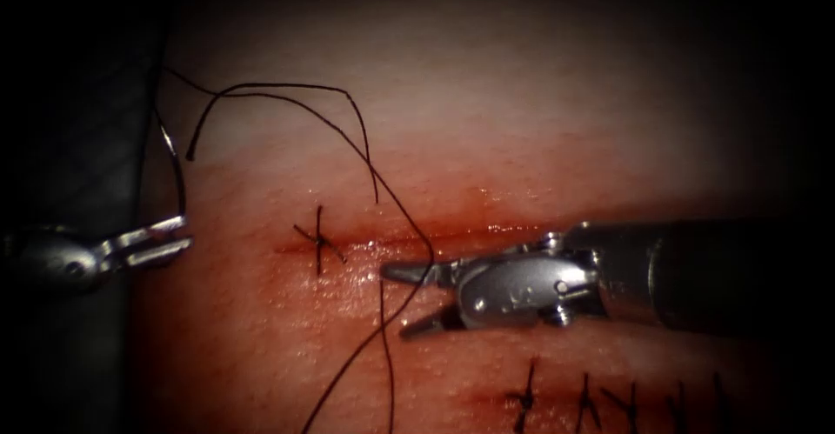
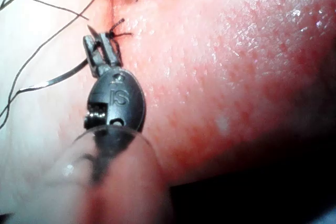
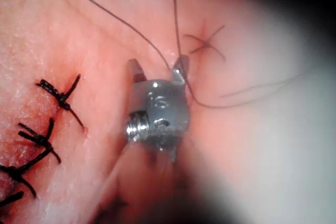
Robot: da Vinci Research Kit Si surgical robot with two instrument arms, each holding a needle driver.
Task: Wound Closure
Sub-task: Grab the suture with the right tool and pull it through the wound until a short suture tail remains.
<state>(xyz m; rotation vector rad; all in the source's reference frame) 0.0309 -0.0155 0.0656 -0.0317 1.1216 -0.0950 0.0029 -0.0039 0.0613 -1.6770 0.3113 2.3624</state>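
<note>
left tool [image 1: 174,238] pinched on needle [image 1: 174,160], left of cut [image 1: 487,234] | right tool [image 1: 413,299] spread, empty, thread [image 1: 409,225] crossing jaws | likely tying; next needs thread grip

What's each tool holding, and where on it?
Left tool: shut on the needle, near its lower end. Right tool: open, holding nothing; thread runs between its jaws.
</note>
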